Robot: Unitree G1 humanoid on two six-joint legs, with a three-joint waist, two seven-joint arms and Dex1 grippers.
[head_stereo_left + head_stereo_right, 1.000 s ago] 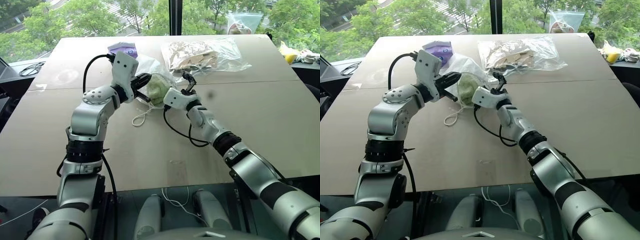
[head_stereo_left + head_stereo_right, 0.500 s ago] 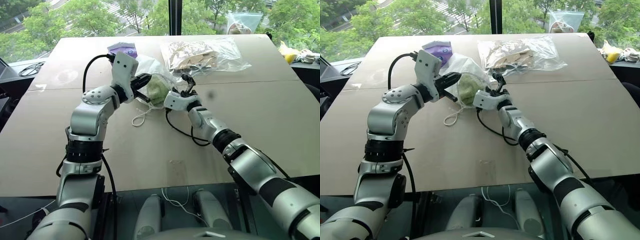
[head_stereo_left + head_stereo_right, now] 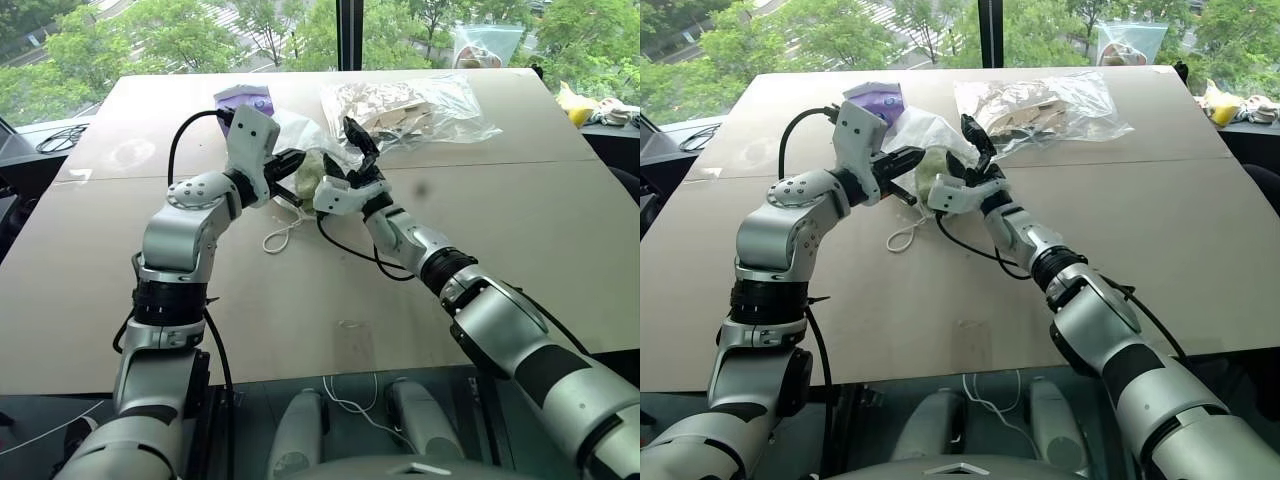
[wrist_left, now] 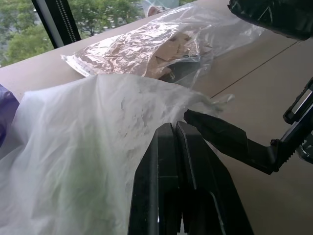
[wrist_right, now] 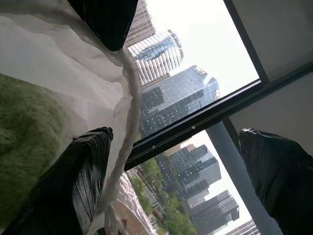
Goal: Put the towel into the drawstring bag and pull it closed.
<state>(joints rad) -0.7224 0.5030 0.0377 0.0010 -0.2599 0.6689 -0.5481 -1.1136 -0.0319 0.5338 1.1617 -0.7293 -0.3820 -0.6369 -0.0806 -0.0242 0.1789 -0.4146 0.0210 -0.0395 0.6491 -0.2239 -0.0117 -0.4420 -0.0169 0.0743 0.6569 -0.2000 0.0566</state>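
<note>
My head's two eyes look forward and down over the surface (image 3: 300, 300), sharing both arms. Each wrist camera sits close behind its own hand; both see the drawstring bag (image 4: 73, 147) on the left.

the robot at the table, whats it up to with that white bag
It is bagging a green towel. The left gripper is shut on the edge of the milky drawstring bag, holding it up off the table, and the towel sits inside. The right gripper is open right beside the bag's mouth, holding nothing. The white cord hangs slack onto the table, so the bag isn't pulled closed yet.
</note>
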